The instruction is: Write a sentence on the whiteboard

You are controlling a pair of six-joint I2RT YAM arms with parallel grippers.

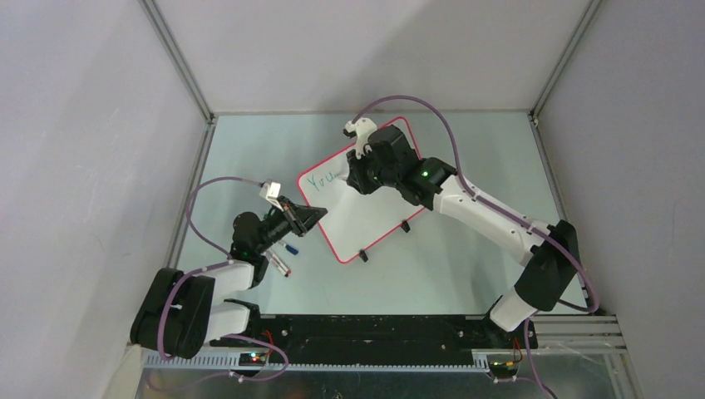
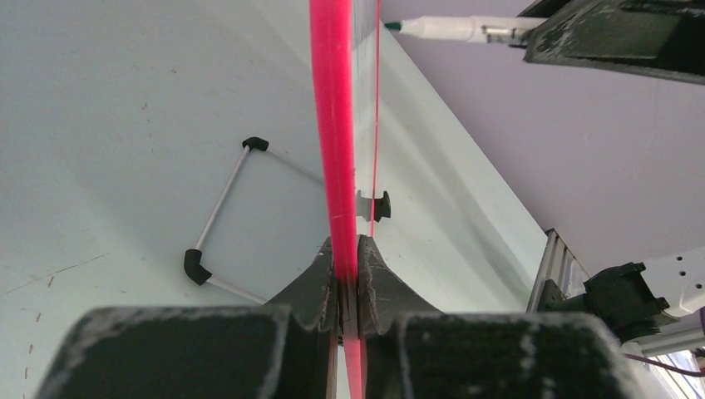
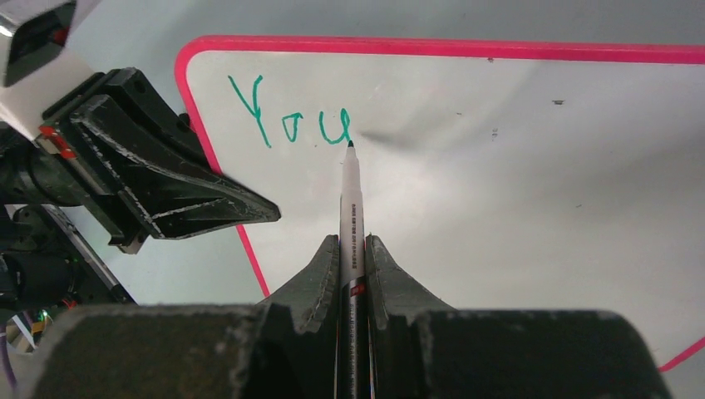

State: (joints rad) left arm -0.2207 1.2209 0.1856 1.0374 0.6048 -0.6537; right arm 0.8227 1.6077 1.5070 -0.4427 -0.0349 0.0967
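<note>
**Whiteboard** (image 1: 366, 208): large glossy white rectangular board with rounded corners and a thin red-pink rim. It sits at the middle of the pale green table (image 1: 465, 274), turned on a diagonal. Its far corner lies close to the table's far edge. Its near-right long edge carries two small black clip feet (image 1: 405, 225).

**Writing**: green "You" (image 3: 287, 120) stands at the board's left corner. The rest of the white face to the right is unwritten, apart from a few tiny specks.

**Left pincer** (image 2: 347, 249): clamped on the board's left rim, one black finger on each face. The rim runs straight up between them.

**Right pincer** (image 3: 353, 249): closed tight on a slim white marker with a green tip (image 3: 349, 195). The tip touches the board just right of the "u".

**Loose items**: two pens (image 1: 283, 258) lie on the table beside the left arm, just off the board's near-left edge.

**Open room**: bare table stretches right of the board and near it, between the clip feet and the arm bases. On the left, the arm and pens crowd the edge.
</note>
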